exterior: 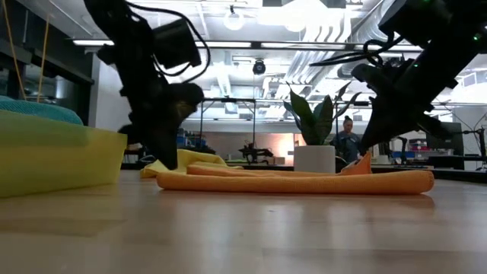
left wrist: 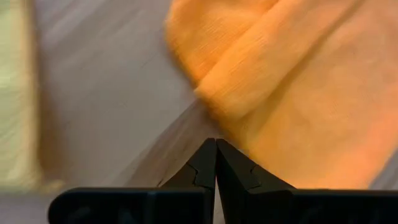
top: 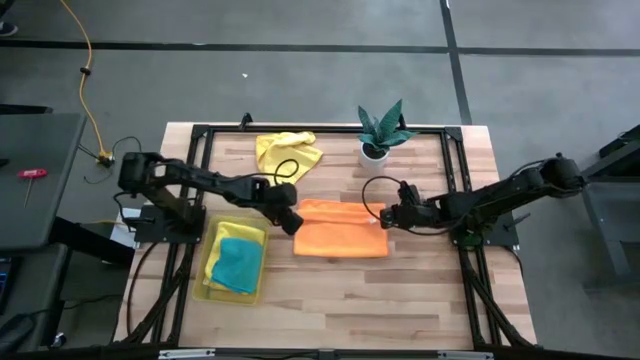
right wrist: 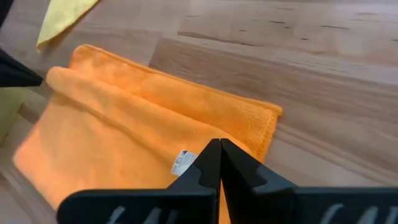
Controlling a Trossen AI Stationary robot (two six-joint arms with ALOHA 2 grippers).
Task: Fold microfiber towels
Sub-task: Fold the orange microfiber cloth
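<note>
1. Left gripper [top: 291, 222], dark two-finger type: fingers pressed fully together, tips meeting in a thin seam in left wrist view [left wrist: 216, 163]. Nothing between them. Sits low over the counter at the left end of the orange towel, right beside the fold edge; contact w/ cloth can't be told.
2. Right gripper [top: 385, 216]: fingers likewise closed tight [right wrist: 220, 163], orange towel's raised right edge pinched between them. Positioned at the right end of the same towel, over the corner w/ a small white label [right wrist: 183, 163].
3. Soft orange microfiber towel [top: 341, 229]: folded into a long rectangle, lying flat mid-counter between the two grippers. Fuzzy nap, stitched hem along the edge, one rolled fold running lengthwise. Low view shows it as a thin flat stack, right corner sticking up a bit [exterior: 297, 181].
4. Crumpled yellow microfiber towel [top: 288, 152]: loose, unfolded heap toward the far side of the counter, behind the left gripper.
5. Teal microfiber towel [top: 238, 265]: folded, lying inside the translucent yellow plastic tray [top: 209, 262], a rectangular bin w/ low walls at left-front. A yellow cloth seems to lie under the teal one; can't tell for sure.
6. Small green potted plant in a white pot [top: 379, 132]: upright at the far edge, well apart from the orange towel.
7. Light wooden plank counter [top: 400, 290]: smooth butcher-block grain, black metal frame around it.
</note>
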